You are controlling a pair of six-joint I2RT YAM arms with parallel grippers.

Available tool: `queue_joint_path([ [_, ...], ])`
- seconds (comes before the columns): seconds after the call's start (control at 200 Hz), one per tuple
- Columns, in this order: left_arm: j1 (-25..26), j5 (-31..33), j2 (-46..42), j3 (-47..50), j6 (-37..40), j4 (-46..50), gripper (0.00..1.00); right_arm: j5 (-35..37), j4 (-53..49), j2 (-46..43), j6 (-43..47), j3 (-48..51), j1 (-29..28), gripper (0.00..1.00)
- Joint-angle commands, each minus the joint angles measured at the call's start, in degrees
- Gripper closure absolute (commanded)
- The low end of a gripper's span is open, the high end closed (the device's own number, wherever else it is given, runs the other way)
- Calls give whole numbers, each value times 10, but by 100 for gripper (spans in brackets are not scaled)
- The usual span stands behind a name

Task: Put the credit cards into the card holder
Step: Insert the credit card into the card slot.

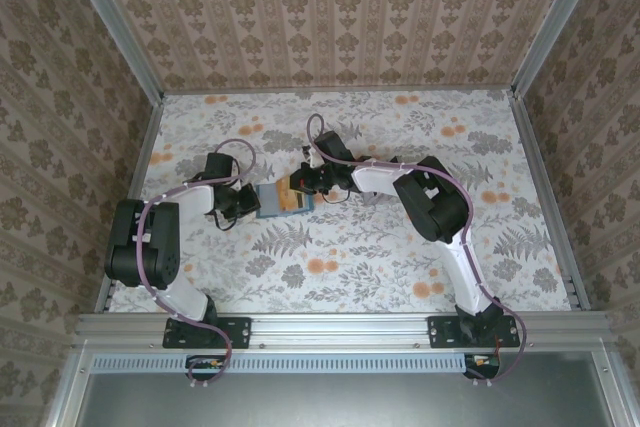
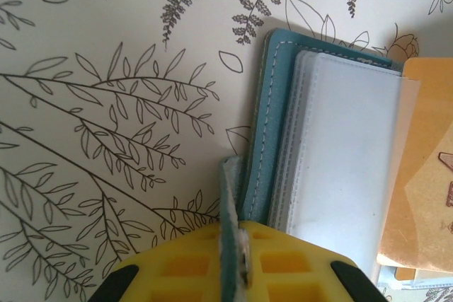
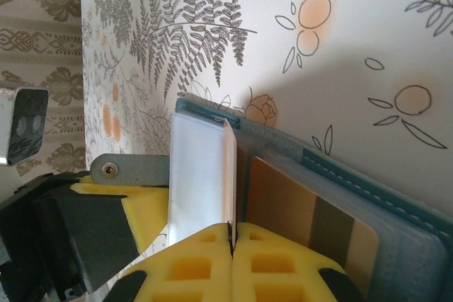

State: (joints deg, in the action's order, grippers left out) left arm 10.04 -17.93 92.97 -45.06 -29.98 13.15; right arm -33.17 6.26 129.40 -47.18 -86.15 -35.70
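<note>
Left gripper [image 2: 233, 249] clamps the card holder [image 2: 263, 139] by its teal cover edge; right gripper [image 3: 231, 235] pinches its clear inner sleeve [image 3: 198, 175]. Holder lies open at centre of bench [image 1: 400, 267]. Risk: opposing pulls tear sleeve stitching or slip the thin cover free.

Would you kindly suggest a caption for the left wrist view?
Left gripper pinches a flap of the flat teal folding card holder on fern-printed table.

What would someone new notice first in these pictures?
The open teal folding wallet lies central on the floral-print table, both arms converging on it. The left pincer is shut on its teal cover edge; the right pincer is shut on a thin clear plastic leaf inside, holding a tan card.
</note>
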Motion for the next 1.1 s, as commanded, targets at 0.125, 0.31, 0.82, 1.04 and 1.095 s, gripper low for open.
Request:
queue_joint_path([
  [0.125,11,-5,26,8,-1,10,89,21,2,22,-9,8,-11,95],
  [0.31,11,-4,24,7,-1,11,89,32,-3,7,-3,32,-21,95],
  [0.82,17,-6,22,2,-1,12,90,67,8,-28,-3,75,-35,96],
  [1.04,19,-3,16,5,-2,12,90,86,3,-11,2,62,-51,95],
  [1.095,19,-3,17,5,-1,12,90,91,4,-7,1,58,-52,96],
])
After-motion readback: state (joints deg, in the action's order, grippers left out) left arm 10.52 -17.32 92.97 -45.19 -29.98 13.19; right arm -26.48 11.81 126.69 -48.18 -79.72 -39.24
